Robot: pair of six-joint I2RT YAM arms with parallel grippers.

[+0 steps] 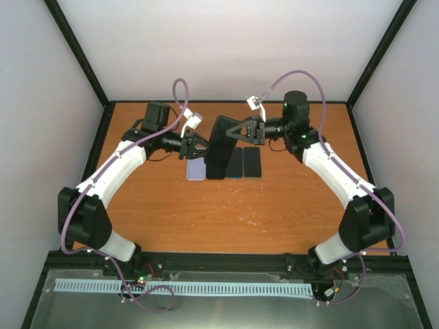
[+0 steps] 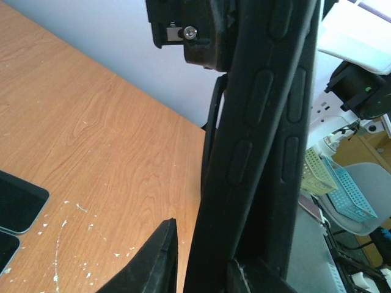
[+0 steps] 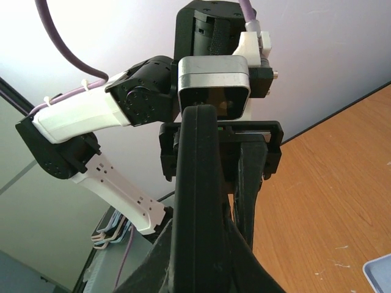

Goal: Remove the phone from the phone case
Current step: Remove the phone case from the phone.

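A black phone in its black case (image 1: 221, 145) is held upright above the table's far middle, between both grippers. My right gripper (image 1: 234, 133) is shut on it from the right; in the right wrist view the case (image 3: 197, 201) stands edge-on with my gripper (image 3: 201, 262) hugging both of its sides. My left gripper (image 1: 204, 145) is at its left edge. In the left wrist view the case edge (image 2: 256, 140) with its button bumps runs between the jaws of my left gripper (image 2: 211, 250). One finger (image 2: 156, 262) stands a sliver apart from it; the other touches it.
Under the held phone, a row lies flat on the wooden table (image 1: 226, 212): a pale blue case (image 1: 197, 169), a black one (image 1: 215, 172) and two dark phones (image 1: 235, 163) (image 1: 252, 162). Black frame posts and white walls surround the table.
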